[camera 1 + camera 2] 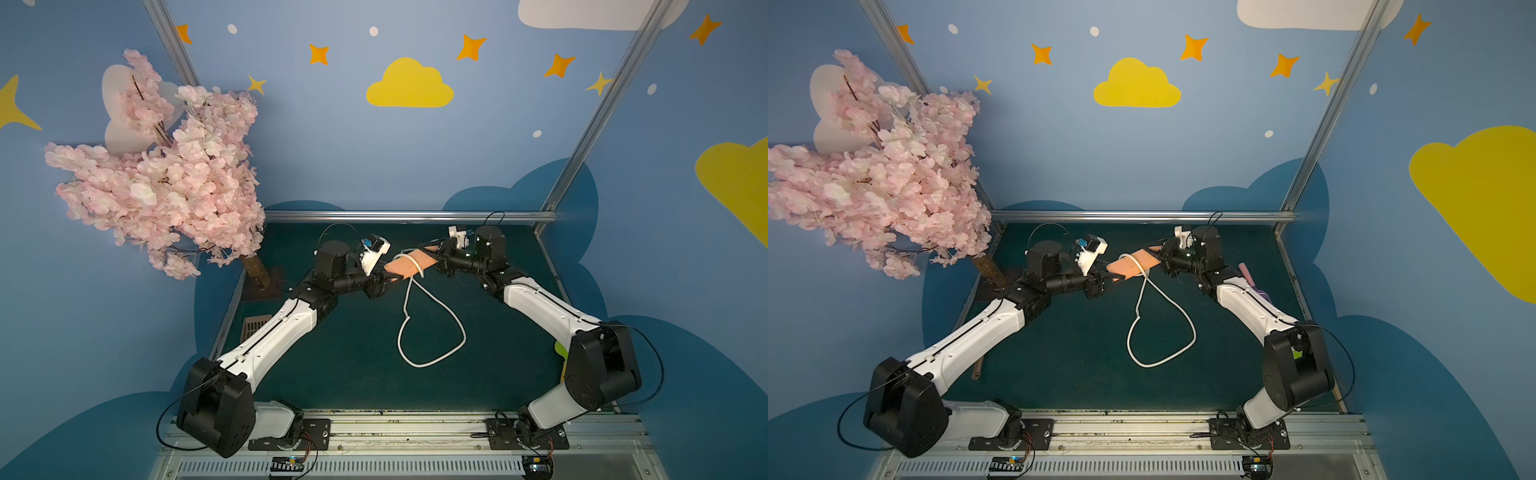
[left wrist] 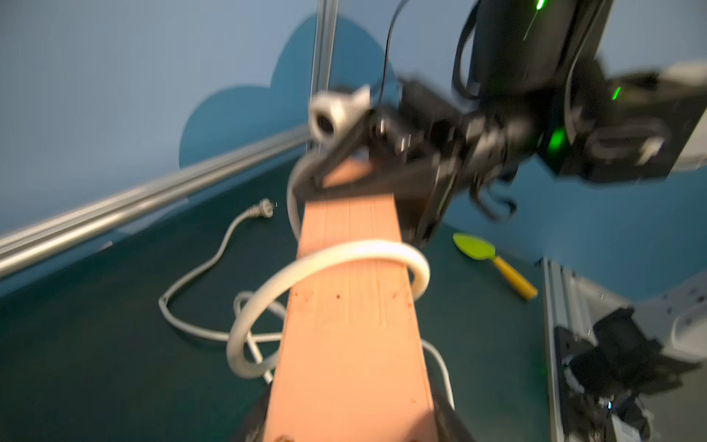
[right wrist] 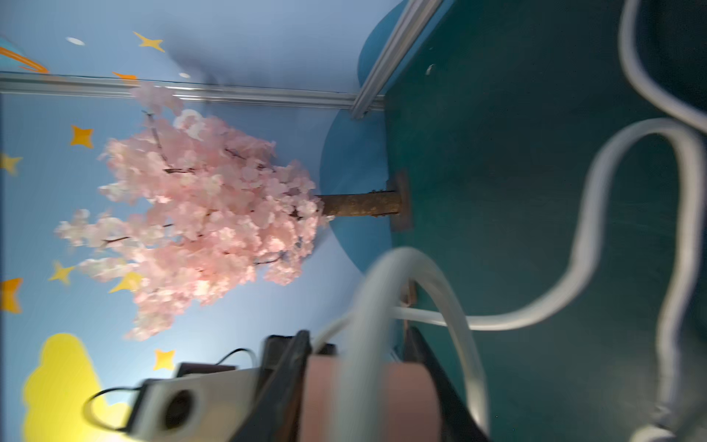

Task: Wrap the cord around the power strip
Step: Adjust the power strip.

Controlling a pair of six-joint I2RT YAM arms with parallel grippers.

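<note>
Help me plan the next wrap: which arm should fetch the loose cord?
Probably the right. The left gripper anchors one end of the power strip; the right gripper, at the other end, sits nearer the hanging cord.

blue starry walls (image 1: 332, 145); blossom tree (image 1: 166, 187); green floor (image 1: 332, 353)

left end effector (image 1: 388, 277) clamped, right end effector (image 1: 434, 255) facing it
</note>
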